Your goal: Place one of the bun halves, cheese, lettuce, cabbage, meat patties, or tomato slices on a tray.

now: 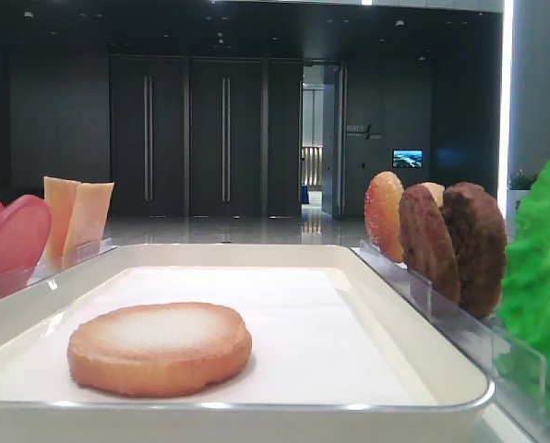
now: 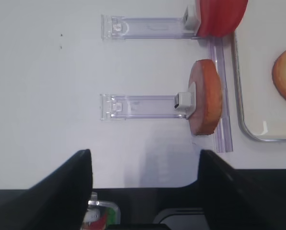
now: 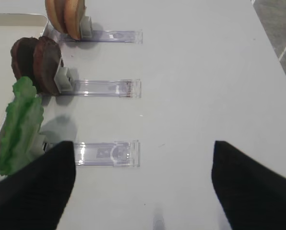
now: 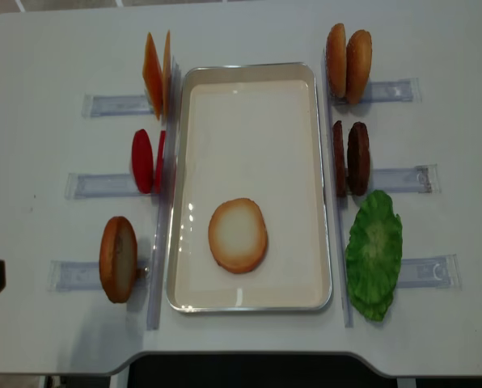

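Note:
One bun half (image 4: 238,235) (image 1: 160,348) lies flat, pale face up, in the near part of the white tray (image 4: 249,67). Another bun half (image 4: 118,259) (image 2: 206,98) stands in the near-left holder. Tomato slices (image 4: 146,160) and cheese (image 4: 156,73) stand further back on the left. On the right stand two bun halves (image 4: 348,63), the meat patties (image 4: 351,158) (image 3: 37,64) and the lettuce (image 4: 374,250) (image 3: 20,127). Cabbage is out of view. My left gripper (image 2: 145,177) hangs open and empty over the table's near-left edge. My right gripper (image 3: 143,177) is open and empty over bare table right of the lettuce.
Clear plastic holders (image 4: 116,105) (image 3: 107,154) (image 2: 143,106) stick out from both sides of the tray. The table's front edge (image 4: 241,360) has a cut-out in its middle. A small bottle-like object (image 2: 97,213) shows below the edge under the left gripper.

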Motion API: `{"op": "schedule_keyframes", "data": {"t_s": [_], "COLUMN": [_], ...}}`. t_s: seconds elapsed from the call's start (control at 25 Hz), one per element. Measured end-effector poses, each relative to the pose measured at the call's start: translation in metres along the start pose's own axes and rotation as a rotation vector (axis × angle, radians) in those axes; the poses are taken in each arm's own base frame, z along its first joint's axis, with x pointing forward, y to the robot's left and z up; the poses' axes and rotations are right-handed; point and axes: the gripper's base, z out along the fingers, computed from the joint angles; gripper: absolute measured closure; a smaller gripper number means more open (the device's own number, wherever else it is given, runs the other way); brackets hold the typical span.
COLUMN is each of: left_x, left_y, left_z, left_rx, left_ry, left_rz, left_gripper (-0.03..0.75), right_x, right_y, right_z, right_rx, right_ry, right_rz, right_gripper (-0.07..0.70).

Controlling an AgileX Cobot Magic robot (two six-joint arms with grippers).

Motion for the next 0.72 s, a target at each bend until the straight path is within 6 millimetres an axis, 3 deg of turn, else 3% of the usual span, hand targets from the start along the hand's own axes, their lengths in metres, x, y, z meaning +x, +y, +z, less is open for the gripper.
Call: {"op": "schedule_keyframes", "data": {"t_s": [0.44,0.72], "left_x": [0.078,0.09], "left_y": [0.002,-0.005], "left_z": [-0.025,-0.008], "left_rx": [0.02,0.093], "left_ry": [-0.329,-0.303], "left_rz": [0.099,0.121], "left_gripper": [0.197,0.198], "right_x": [0.0,0.0], "right_y": [0.0,0.0], "right_z": [0.0,0.0], "right_rx": [0.0,0.0], "right_ry": [0.0,0.0], "right_rz": [0.0,0.0], "right_gripper": [0.078,0.078]}}
